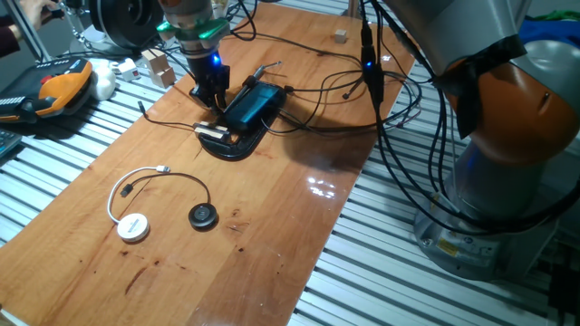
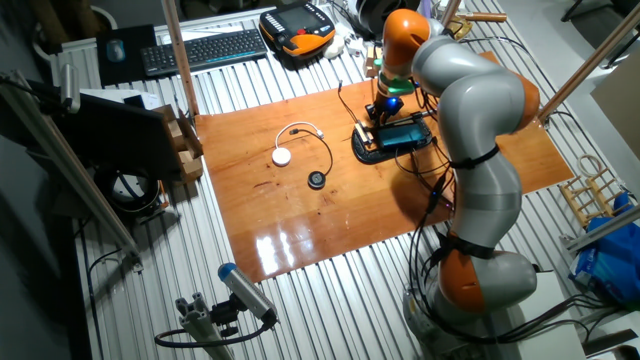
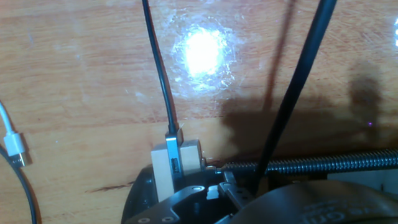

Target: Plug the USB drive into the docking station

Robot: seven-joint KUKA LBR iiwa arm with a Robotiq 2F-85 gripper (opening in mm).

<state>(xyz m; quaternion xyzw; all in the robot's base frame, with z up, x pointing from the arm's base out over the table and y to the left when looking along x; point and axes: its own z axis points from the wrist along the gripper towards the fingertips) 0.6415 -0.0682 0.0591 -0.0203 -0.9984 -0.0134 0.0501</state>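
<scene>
Flat bright-blue docking station sits in black curved clamp on wooden surface, long axis diagonal. Black two-finger gripper just beside its left end. Jaws' state: partly closed. USB drive not discernible.

Docking station sits upper centre of the frame on the surface, resting in a curved clamp. Pincer stands directly at its left. Round puck with cable lies lower left; small disc just right of it. Wooden blocks occupy the upper-left edge.
</scene>
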